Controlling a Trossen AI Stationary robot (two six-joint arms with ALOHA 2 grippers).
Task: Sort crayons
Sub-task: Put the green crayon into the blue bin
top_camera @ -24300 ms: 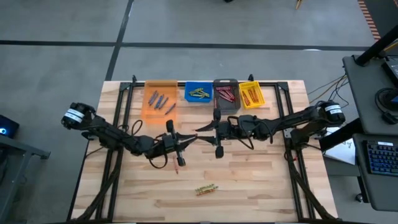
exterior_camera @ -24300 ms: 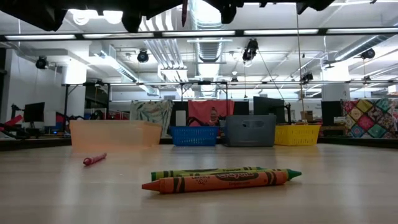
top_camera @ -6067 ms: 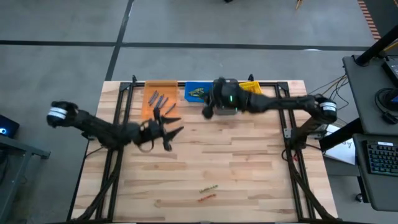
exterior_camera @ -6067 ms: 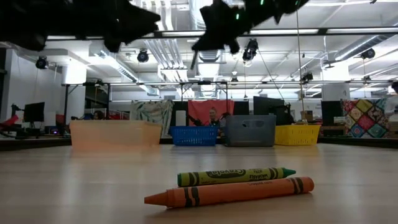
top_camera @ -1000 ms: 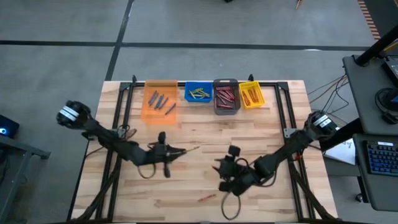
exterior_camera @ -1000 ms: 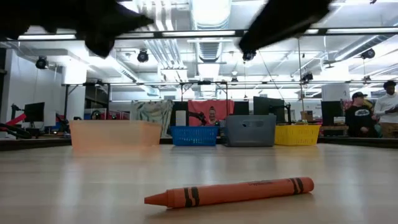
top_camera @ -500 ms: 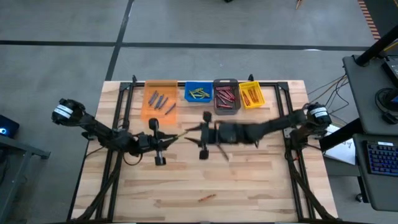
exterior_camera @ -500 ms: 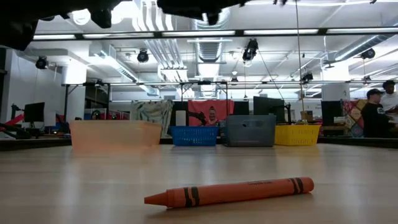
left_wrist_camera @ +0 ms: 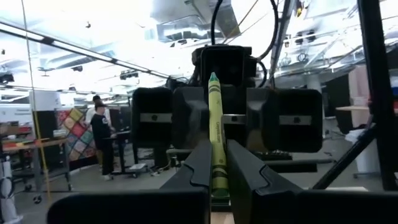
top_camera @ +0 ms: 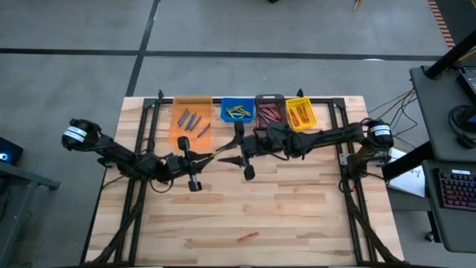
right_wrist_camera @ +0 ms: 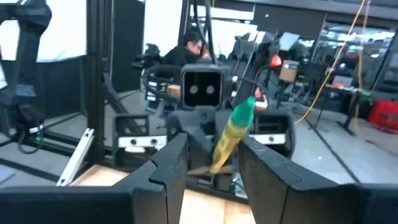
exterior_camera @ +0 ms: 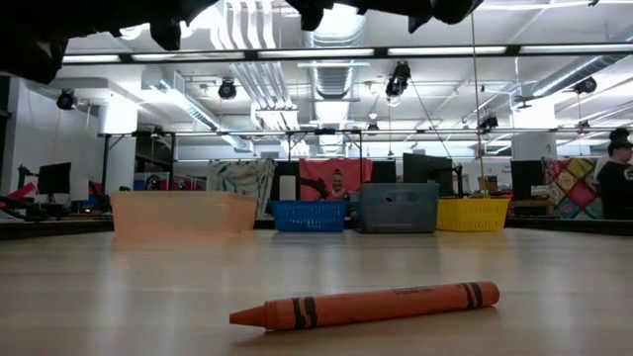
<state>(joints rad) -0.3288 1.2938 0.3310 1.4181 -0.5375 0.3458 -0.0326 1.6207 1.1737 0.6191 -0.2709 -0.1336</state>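
1. The left gripper (top_camera: 199,163) is clamped on a green crayon (left_wrist_camera: 215,140), held near its blunt end; the tip points away from the left arm, toward the right arm.
2. In the high view the green crayon (top_camera: 216,156) hangs in the air over the table (top_camera: 312,216), between the two grippers, just in front of the bins.
3. The right gripper (top_camera: 236,152) faces the left one head-on, with its jaws apart. In the right wrist view the crayon's tip end (right_wrist_camera: 231,134) lies in the gap between the right fingers (right_wrist_camera: 165,167), touching neither as far as I can tell.
4. The relation that matters: the crayon's long axis runs roughly along the line joining the two grippers, slightly tilted in the right wrist view. The right jaws would close across the free tip half.
5. This looks like a hand-over. I judge the right arm needs to shut on the crayon before the left lets go.
6. The blue bin (top_camera: 237,110) already holds green-yellow crayons and lies nearer the right gripper, so it is the likely goal.
7. An orange crayon (top_camera: 248,237) lies flat on the table near its front edge, well apart from both arms, unsorted.
8. Risk: a loose pinch near the tapered tip could let the crayon slip.
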